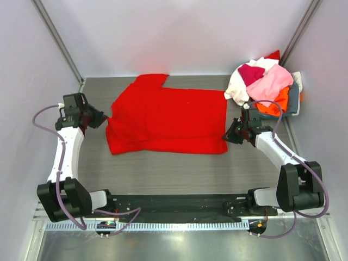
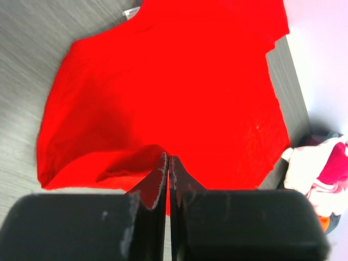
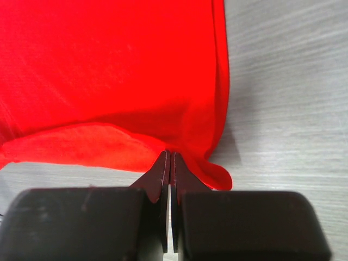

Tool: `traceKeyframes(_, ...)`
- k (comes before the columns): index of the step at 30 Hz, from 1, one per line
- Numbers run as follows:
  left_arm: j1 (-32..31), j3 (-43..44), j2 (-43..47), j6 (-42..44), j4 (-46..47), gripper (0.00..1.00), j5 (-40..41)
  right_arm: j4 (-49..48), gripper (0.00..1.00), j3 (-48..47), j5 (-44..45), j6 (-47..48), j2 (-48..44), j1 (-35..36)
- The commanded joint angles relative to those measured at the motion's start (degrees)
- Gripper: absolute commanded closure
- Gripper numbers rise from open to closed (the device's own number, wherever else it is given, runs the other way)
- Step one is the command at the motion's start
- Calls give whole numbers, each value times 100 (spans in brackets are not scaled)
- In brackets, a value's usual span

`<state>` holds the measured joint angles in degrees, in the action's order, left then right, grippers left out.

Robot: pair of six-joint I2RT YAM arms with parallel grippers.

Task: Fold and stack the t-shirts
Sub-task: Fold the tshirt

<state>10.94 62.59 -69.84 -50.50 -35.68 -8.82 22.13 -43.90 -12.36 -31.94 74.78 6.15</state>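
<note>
I see the red t-shirt [image 1: 168, 117] as soft matt cloth, the grey bench [image 1: 163, 168] matt with fine wood-like grain.

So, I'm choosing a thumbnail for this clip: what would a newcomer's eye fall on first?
The bright red t-shirt, spread across the middle of the grey table, dominates every view. The left fingers are shut on its left edge and the right fingers on its near right corner. At the far right corner sits a heap of pink, white, magenta and orange shirts.
</note>
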Motion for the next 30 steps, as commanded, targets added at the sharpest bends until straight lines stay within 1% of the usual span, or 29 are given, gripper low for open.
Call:
traceKeyframes(1, -13, 438, -335, -12, 351, 99, -155, -253, 99, -330, 40, 92, 97, -18)
traceKeyframes(7, -65, 921, -820, -39, 360, 100, -155, -306, 99, -435, 234, 74, 256, -26)
traceKeyframes(22, -593, 2143, -2146, -65, 369, 100, 126, -648, 99, -497, 357, -66, 493, -26)
traceKeyframes(25, -593, 2432, -2375, -39, 282, 100, 179, -684, 99, -541, 401, -119, 528, -26)
traceKeyframes(30, -602, 2662, -2508, 5, 193, 100, 337, -771, 99, -637, 489, -163, 555, -26)
